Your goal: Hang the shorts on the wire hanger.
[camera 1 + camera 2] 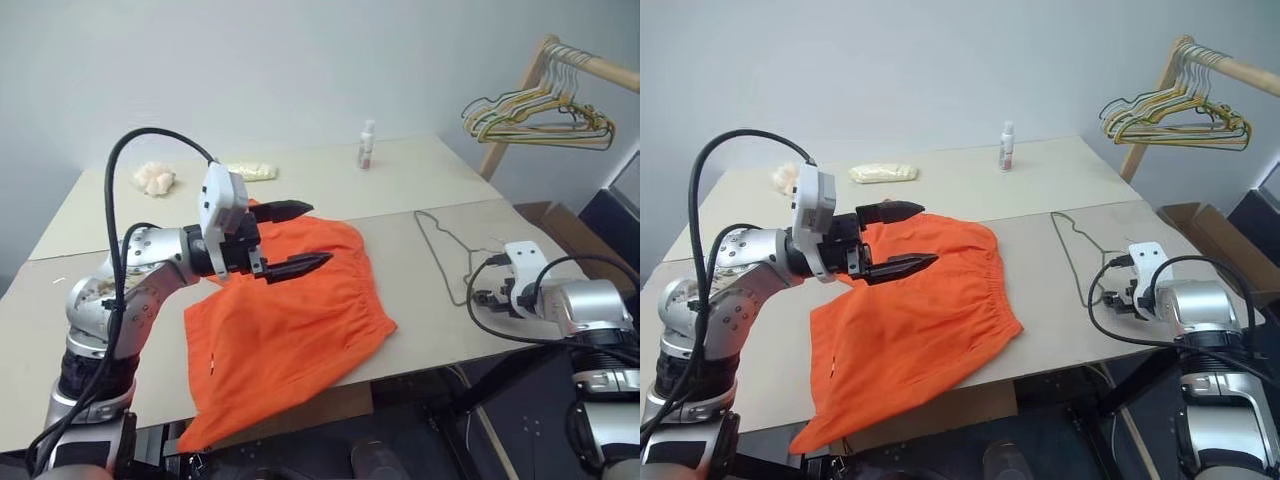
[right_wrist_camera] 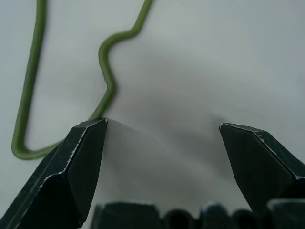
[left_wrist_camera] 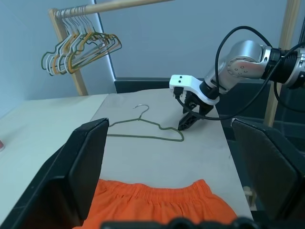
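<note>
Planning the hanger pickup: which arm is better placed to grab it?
Right, probably. The right gripper hangs open beside one end of the wire hanger; the left gripper hovers open above the shorts, farther away.

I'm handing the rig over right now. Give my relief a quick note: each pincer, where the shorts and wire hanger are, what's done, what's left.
Left pincer: open, empty, hovering over the shorts.
Right pincer: open, empty, down at the table by one end of the wire hanger, not gripping it.
Shorts: spread flat on the table, one leg drooping over the near edge.
Wire hanger: flat on the table, right of the shorts, apart from them.
Done: nothing grasped.
Left: grip the hanger, lift the shorts, drape them over it.
</note>
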You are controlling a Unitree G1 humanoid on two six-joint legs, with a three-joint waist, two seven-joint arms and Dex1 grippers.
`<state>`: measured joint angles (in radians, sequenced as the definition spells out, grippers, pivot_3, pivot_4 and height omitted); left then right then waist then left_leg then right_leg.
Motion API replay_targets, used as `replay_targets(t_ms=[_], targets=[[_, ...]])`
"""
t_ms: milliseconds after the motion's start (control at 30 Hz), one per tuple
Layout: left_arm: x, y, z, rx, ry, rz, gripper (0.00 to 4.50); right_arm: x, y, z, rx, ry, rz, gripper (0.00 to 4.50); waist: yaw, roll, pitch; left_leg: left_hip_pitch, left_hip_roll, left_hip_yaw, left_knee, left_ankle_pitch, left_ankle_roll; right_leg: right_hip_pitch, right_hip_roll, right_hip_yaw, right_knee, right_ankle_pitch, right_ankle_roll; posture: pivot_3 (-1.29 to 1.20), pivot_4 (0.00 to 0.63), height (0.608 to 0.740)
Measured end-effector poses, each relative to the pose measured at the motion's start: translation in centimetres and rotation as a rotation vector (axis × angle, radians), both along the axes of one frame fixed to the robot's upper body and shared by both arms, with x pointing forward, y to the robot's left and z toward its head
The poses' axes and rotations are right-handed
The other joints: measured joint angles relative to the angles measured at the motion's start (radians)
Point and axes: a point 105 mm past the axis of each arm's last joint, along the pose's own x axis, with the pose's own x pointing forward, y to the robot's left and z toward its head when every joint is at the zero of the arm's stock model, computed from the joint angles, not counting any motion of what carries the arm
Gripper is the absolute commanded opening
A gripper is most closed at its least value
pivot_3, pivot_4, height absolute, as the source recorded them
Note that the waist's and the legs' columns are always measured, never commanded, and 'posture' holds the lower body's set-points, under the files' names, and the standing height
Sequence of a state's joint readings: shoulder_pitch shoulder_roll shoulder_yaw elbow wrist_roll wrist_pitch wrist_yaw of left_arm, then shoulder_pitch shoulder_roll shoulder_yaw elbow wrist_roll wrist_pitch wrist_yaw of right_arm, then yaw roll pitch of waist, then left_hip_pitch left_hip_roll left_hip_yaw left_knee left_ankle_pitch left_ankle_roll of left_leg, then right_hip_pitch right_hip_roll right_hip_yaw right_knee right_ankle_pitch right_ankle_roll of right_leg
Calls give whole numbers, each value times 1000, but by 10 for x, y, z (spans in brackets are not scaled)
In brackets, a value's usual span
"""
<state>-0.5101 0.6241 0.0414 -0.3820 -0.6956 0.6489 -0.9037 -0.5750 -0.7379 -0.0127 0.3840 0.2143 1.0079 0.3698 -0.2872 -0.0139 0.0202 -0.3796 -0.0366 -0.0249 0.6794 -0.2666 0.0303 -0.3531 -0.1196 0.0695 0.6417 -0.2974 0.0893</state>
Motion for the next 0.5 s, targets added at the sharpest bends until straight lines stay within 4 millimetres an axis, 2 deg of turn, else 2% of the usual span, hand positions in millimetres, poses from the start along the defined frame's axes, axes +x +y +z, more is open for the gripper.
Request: replay_targets(t_ms=[333, 400, 500], targets=[[-4, 2, -2, 15, -12, -5, 4470, 14, 11, 7, 13, -45, 13, 4375, 1, 0, 0, 0, 0, 0, 0, 0, 0, 0, 0, 0, 0, 0, 0, -232, 0, 740], [-4, 2, -2, 17, -14, -5, 4470, 16, 13, 2, 22, -32, 14, 4375, 0, 0, 0, 0, 0, 0, 0, 0, 0, 0, 1, 0, 0, 0, 0, -229, 0, 740], [-4, 3, -2, 22, -16, -3, 4500, 18, 20, -13, 70, 9, 15, 3793, -1, 0, 0, 1, 0, 0, 0, 0, 0, 1, 1, 0, 0, 0, 0, -226, 0, 740]])
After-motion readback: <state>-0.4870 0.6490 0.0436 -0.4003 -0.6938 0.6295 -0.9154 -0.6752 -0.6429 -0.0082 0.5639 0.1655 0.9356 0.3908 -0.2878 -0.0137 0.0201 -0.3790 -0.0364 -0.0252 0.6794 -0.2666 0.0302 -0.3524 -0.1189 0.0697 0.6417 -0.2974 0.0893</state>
